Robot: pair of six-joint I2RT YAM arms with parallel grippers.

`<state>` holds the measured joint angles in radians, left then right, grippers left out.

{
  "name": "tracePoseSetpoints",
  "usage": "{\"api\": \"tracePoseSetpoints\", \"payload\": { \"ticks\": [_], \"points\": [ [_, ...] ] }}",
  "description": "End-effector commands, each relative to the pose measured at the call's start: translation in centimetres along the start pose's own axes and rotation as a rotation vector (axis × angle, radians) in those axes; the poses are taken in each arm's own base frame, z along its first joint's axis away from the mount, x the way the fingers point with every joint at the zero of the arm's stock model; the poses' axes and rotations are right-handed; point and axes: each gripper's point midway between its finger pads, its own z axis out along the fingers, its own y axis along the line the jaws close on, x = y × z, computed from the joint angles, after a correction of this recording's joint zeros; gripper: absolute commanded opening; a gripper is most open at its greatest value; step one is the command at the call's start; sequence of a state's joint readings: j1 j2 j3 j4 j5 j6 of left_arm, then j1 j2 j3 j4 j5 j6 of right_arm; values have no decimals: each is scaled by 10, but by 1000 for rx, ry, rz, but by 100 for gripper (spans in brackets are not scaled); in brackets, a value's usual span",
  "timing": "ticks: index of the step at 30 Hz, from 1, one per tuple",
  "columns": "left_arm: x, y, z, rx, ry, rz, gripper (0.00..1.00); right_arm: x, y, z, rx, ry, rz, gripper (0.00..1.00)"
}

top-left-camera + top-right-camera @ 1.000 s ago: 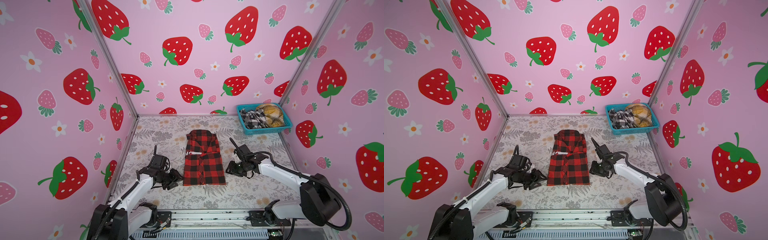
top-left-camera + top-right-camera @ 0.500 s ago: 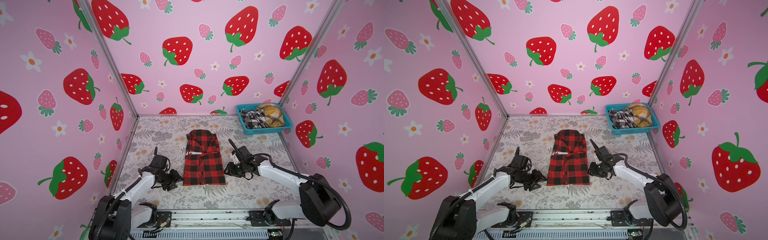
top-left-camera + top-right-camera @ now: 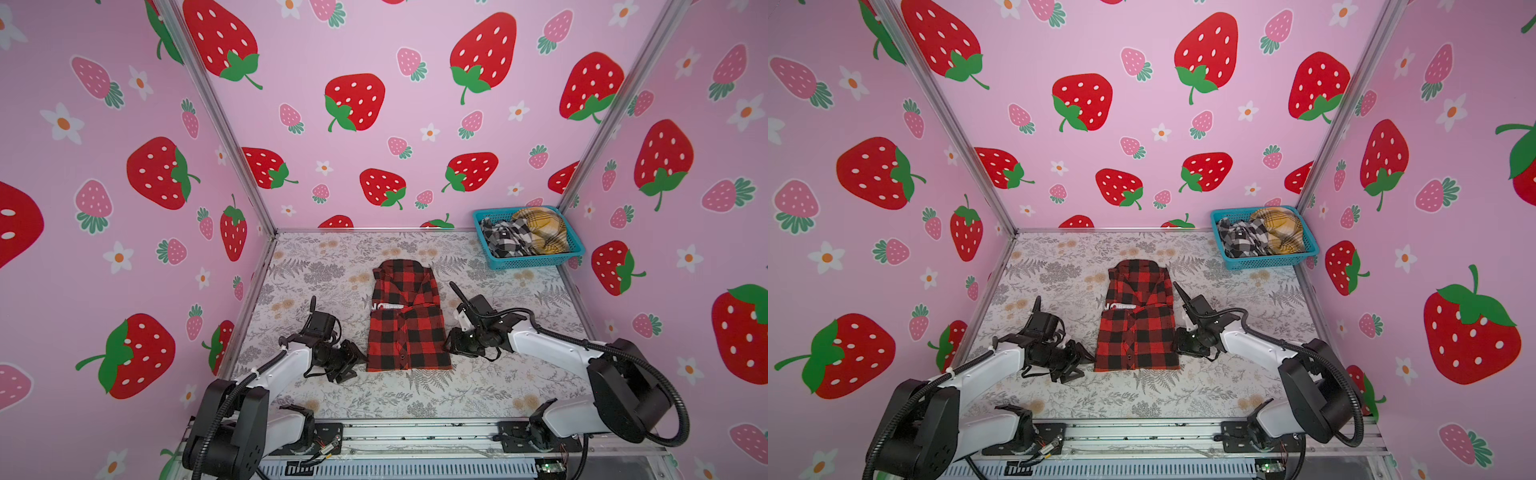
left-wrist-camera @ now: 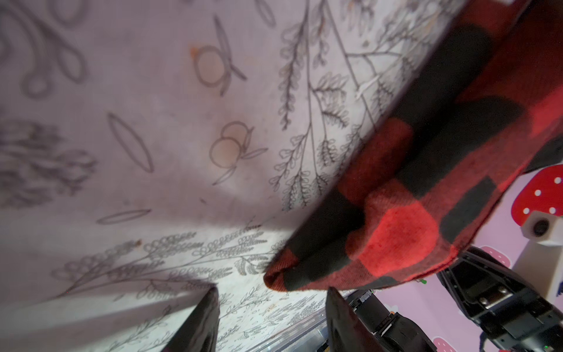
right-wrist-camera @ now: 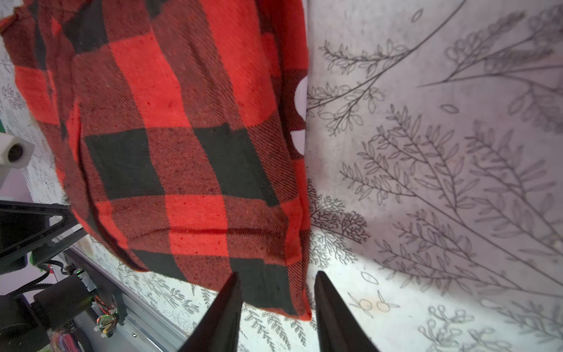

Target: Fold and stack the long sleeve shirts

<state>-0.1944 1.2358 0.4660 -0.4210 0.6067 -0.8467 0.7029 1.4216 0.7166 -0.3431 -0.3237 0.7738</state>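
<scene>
Left claw [image 3: 355, 363] and right claw [image 3: 449, 343] have edged in on the red shirt [image 3: 409, 332] near the front edge of the surface [image 3: 478, 395]. Both are spread, pinching nothing. Hem fold seems next.

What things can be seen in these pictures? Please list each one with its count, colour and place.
red-and-black shirt: one, red and black check, folded flat in the middle of the table
black-and-white shirt: one, black and white check, crumpled in the basket
mustard-yellow shirt: one, mustard plaid, crumpled in the basket, beside the black-and-white shirt
basket: one, turquoise, far right corner of the table
table: one, pale cover with grey leaf print, under everything
walls: three, pink with strawberries and flowers, around the table
left gripper: one, black, open, at the near left corner of the red-and-black shirt
right gripper: one, black, open, at that shirt's right edge
</scene>
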Motion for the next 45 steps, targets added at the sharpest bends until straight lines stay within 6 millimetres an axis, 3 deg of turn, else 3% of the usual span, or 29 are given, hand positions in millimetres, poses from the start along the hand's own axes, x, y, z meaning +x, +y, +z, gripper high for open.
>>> {"api": "tracePoseSetpoints", "payload": {
  "ticks": [1, 9, 21, 45],
  "points": [
    [-1, -5, 3, 36, 9, -19, 57, 12, -6, 3, 11, 22, 24, 42],
    [0, -7, 8, 38, 35, -22, 57, 30, -15, 10, 26, 60, 56, 42],
    [6, 4, 21, -22, 67, -41, 52, 33, -6, 16, 1, 60, 49, 42],
    [-6, -5, 29, 2, 54, -13, 32, 42, -9, 26, -13, 79, 64, 39]
  ]
}}
